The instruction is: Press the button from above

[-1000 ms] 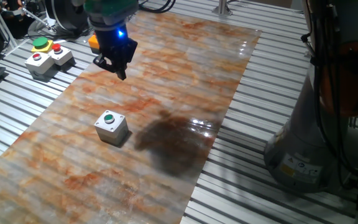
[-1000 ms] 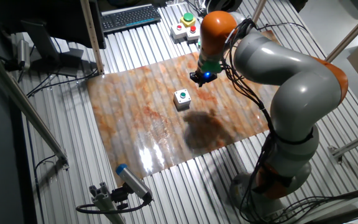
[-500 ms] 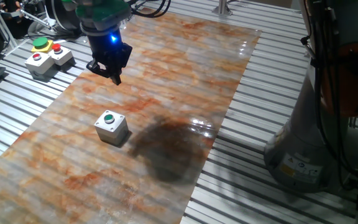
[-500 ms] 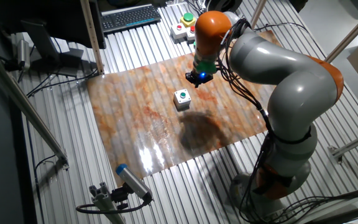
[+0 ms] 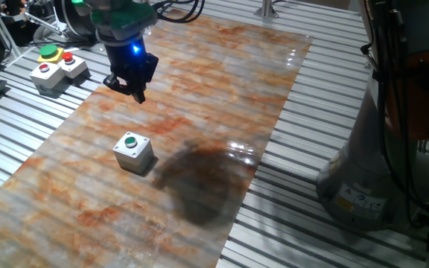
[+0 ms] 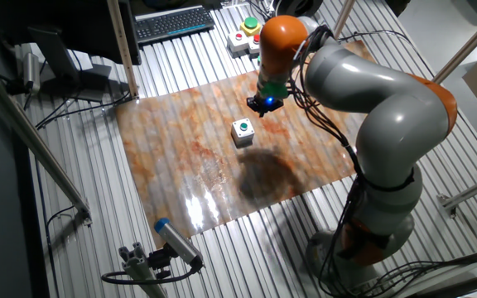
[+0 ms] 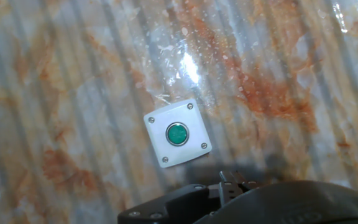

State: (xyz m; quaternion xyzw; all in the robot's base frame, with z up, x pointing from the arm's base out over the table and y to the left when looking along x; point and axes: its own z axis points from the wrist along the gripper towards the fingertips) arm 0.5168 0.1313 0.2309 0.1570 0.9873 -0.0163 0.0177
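A small grey box with a round green button (image 5: 130, 141) sits on the marbled mat (image 5: 199, 97). It also shows in the other fixed view (image 6: 241, 128) and in the hand view (image 7: 177, 134), near the middle. My gripper (image 5: 132, 86) hangs in the air above and behind the box, well clear of it; it also shows in the other fixed view (image 6: 262, 103). A blue light glows on the hand. In the hand view only the dark body of the hand shows along the bottom edge. There is no gap between the fingertips.
Two grey boxes with red buttons and a yellow one (image 5: 54, 65) with a green button stand off the mat at the back left. A keyboard (image 6: 172, 21) lies beyond it. The robot's base (image 5: 393, 141) stands right of the mat. The arm's shadow (image 5: 199, 175) falls right of the box.
My gripper has moved left, towards the line above the button box, mostly between the first two moments. Since half a second ago it has barely shifted. The box has not moved.
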